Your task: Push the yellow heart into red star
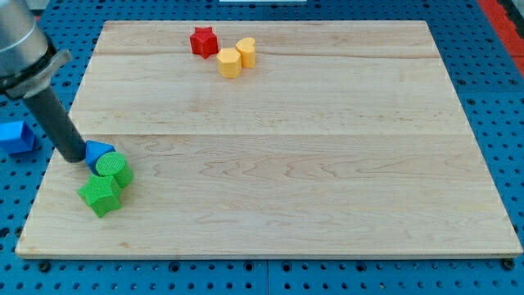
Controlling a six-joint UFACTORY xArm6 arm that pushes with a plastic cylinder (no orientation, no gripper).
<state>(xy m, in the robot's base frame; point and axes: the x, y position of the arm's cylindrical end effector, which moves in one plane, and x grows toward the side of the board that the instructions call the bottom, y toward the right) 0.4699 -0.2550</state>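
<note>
The red star (pixel 202 41) lies near the board's top edge, left of centre. Two yellow blocks lie just to its right: one (pixel 229 62) lower, one (pixel 246 51) upper right, touching each other. I cannot tell which of them is the heart. The nearer one stands a small gap from the star. My tip (pixel 75 157) is far away at the board's left side, touching the left face of a small blue block (pixel 99 151).
A round green block (pixel 114 170) and a green star-like block (pixel 101 195) sit just below the blue block, bunched together. Another blue block (pixel 15 136) lies off the wooden board (pixel 327 180) at the view's left, on the perforated blue table.
</note>
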